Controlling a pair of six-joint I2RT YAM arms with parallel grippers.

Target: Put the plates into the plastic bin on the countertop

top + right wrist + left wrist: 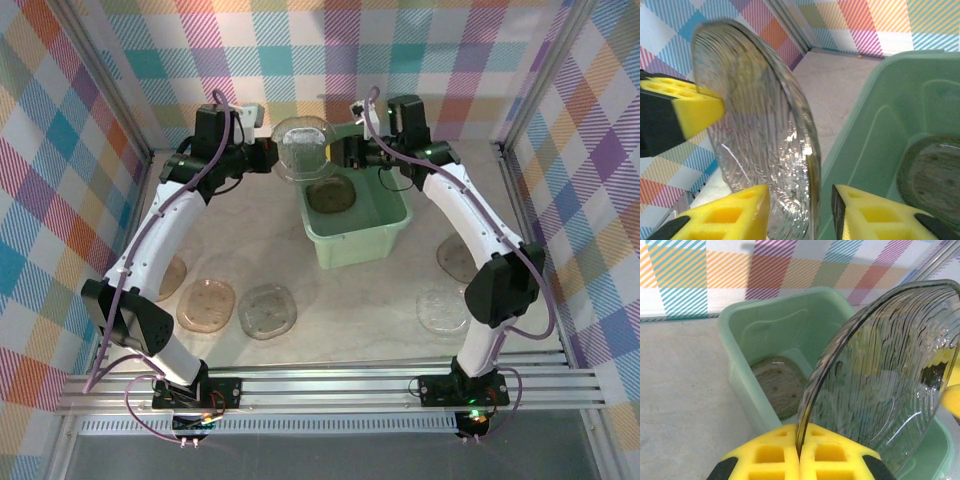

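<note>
Beige, faintly marbled stone-look counter, w/ plaid walls round it. The pale mint-green rectangular plastic bin stands upright mid-counter, a bit twd my R side. One smoky brown plate, rounded-square, lies flat on the bin floor.

My white L arm and R arm both reach to the bin's far end.

A thin clear ribbed plate, rounded-square, is up in the air, tilted near on edge over the bin's far-L corner, btwn my two pincers. My L pincer is clenched on its rim: the yellow pads are pressed together w/ the edge pinched btwn them. My R pincer straddles the opposite rim. Its jaws are apart and there's a gap btwn the rim and one pad, so it's released, not gripping.

Loose plates lie flat on the counter, well apart fr the bin:
- L side: an amber plate, w/ a greyish plate just beside it.
- L side: a brownish plate, partly hidden under the L arm.
- R side: a clear flat plate near the R arm.
- R side: a half-hidden plate, partly behind the R arm.
</note>
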